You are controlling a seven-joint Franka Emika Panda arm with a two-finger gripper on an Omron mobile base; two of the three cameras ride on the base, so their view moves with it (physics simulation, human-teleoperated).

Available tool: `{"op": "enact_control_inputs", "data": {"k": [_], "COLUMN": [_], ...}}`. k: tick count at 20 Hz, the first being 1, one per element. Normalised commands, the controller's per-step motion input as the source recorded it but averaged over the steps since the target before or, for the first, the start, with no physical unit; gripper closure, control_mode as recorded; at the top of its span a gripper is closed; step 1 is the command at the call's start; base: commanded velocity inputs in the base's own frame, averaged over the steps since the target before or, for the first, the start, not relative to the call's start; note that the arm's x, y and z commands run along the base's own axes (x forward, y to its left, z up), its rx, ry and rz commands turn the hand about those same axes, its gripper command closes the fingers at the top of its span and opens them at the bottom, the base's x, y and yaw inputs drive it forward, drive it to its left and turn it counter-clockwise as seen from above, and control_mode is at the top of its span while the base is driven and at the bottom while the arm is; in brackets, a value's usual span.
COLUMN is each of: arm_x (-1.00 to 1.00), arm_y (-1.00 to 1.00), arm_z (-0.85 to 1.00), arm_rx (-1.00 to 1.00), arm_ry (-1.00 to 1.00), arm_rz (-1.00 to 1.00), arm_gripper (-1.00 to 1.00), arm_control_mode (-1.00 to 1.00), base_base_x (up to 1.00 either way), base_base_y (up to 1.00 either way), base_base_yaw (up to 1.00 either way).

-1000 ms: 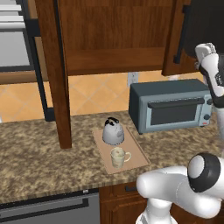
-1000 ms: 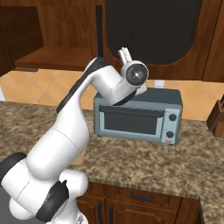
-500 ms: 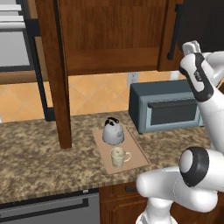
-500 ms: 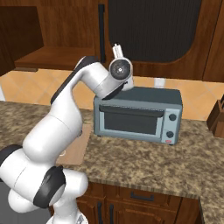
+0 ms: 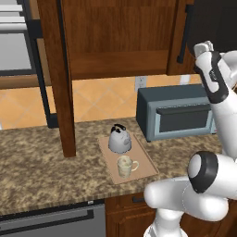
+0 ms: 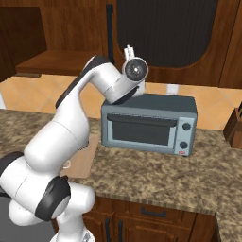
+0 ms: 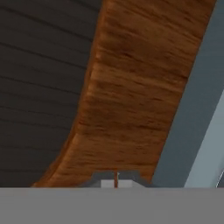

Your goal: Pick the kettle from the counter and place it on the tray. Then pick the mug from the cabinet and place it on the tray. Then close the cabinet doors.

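Overhead, the cabinet doors (image 5: 58, 74) are the remaining job: the right door (image 6: 160, 33) lies just ahead of the gripper (image 6: 128, 50), its long axis vertical. Kettle (image 5: 120, 138) and mug (image 5: 125, 166) sit on the tray (image 5: 147, 163). Fingers pinched together, holding nothing.
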Motion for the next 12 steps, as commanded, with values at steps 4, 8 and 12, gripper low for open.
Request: {"op": "enact_control_inputs", "data": {"k": [4, 8, 12], "arm_x": [0.17, -0.31, -0.91], "arm_y": [0.29, 0.11, 0.00], "arm_z": [-0.29, 0.07, 0.60], "arm_rx": [0.08, 0.08, -0.10], "arm_ry": [-0.25, -0.43, 0.02], "arm_rz": [0.00, -0.01, -0.07], "arm_gripper": [1.00, 1.00, 1.00], "arm_control_mode": [-1.00, -1.00, -1.00], "base_base_x": [0.00, 0.00, 0.00], "base_base_y": [0.00, 0.00, 0.00], "base_base_yaw": [0.00, 0.00, 0.00]}}
